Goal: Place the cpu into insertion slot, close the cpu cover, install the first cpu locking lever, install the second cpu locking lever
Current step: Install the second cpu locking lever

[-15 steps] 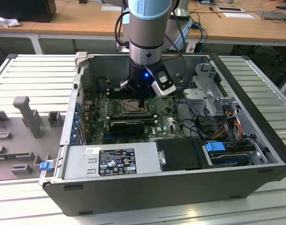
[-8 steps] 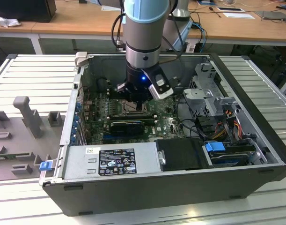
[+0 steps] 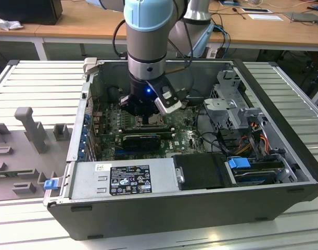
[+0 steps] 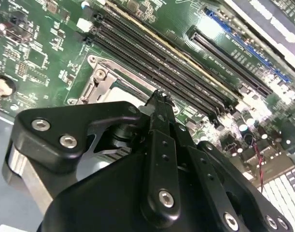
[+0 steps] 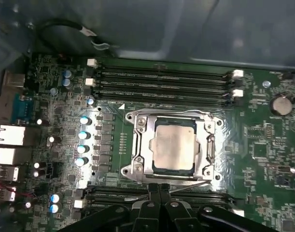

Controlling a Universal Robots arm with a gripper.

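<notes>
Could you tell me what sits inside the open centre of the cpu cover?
The cpu lies there, framed by the cpu cover. The socket beneath it is hidden.

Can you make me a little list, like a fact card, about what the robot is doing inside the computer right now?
place: open computer case on a slatted table
robot part: gripper low over the green motherboard
jaws: together, tips at the socket's edge
cpu: sitting in its socket
cpu cover: down flat around the chip
near the tips: thin metal locking lever along the socket's side
also nearby: black memory slots
</notes>
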